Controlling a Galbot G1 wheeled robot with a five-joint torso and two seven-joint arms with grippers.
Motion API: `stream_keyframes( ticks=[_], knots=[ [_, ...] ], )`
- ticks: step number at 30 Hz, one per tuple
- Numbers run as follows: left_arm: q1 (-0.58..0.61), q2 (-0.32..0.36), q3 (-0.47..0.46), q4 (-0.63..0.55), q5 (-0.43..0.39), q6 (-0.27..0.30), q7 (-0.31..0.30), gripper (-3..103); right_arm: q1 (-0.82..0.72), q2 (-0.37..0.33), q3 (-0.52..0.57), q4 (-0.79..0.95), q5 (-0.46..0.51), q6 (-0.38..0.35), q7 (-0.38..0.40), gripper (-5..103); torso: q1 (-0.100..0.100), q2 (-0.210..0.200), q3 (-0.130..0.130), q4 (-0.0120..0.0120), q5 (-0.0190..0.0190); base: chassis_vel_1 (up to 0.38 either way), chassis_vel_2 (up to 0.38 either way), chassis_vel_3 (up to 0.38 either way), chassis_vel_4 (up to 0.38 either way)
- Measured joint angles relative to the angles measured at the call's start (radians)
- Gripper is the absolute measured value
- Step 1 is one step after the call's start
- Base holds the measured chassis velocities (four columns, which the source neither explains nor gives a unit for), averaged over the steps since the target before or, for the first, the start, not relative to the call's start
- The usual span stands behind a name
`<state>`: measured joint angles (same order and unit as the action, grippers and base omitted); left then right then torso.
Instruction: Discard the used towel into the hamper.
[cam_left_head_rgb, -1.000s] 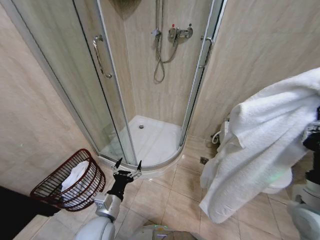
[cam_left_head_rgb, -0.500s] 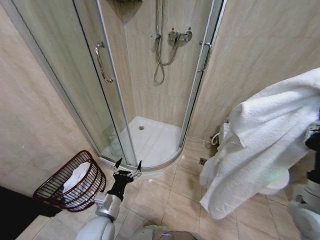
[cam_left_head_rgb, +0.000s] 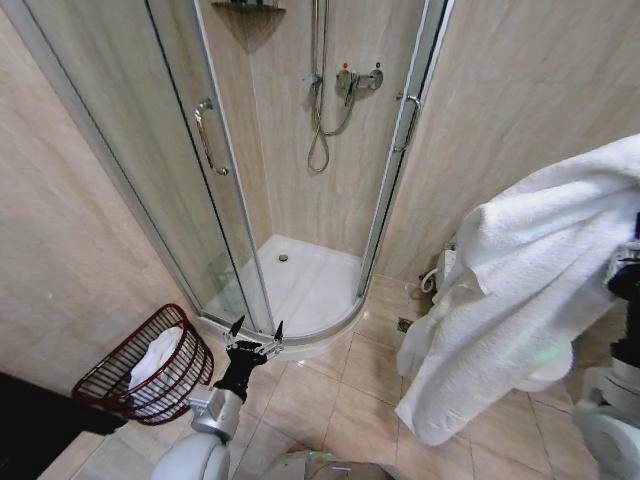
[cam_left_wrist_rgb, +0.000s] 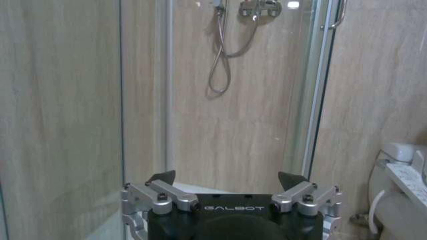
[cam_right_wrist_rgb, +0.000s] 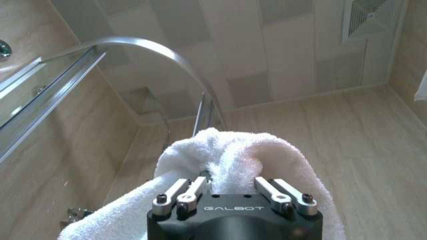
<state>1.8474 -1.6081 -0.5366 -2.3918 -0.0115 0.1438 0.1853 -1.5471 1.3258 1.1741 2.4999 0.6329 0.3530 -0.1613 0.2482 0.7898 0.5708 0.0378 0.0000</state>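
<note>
The fingers (cam_right_wrist_rgb: 200, 182) of the right gripper (cam_right_wrist_rgb: 230, 181) are pinched on a fold of the white towel (cam_left_head_rgb: 520, 290), whose looped terry pile bulges up between them in the right wrist view. In the head view the towel hangs in thick, soft folds from high on the robot's right, its lower end dangling above the beige floor tiles (cam_left_head_rgb: 300, 395). The right gripper's black body carries the white lettering "GALBOT".

The left gripper (cam_left_head_rgb: 255, 334) is held low in front of the robot, its dark pointed fingers spread apart with nothing between them; the same "GALBOT" mark shows on its body in the left wrist view (cam_left_wrist_rgb: 228, 181), flanked by silver metal linkages.

The hamper (cam_left_head_rgb: 148, 366) stands on the floor to the robot's left, against the beige stone-look wall and just beside the left gripper. It is a round, dark reddish-brown wire basket with open ribbed sides, tilted, and a white cloth (cam_left_head_rgb: 155, 352) lies inside it.

Ahead is a curved glass shower enclosure (cam_left_head_rgb: 215, 180) with chrome frame and handle, a white tray, and a chrome mixer (cam_left_head_rgb: 355, 78) with a looped hose.
</note>
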Motion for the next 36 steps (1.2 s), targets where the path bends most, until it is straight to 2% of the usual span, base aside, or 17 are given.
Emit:
stream_keyframes(
  ticks=[36],
  knots=[
    [0.0, 0.0, 0.0, 0.0, 0.0, 0.0, 0.0, 100, -0.006, 0.009, -0.008, 0.0, 0.0, 0.0, 0.002, 21, 0.073, 0.168, 0.095, 0.0, 0.0, 0.0, 0.0, 0.0, 0.0]
  ],
)
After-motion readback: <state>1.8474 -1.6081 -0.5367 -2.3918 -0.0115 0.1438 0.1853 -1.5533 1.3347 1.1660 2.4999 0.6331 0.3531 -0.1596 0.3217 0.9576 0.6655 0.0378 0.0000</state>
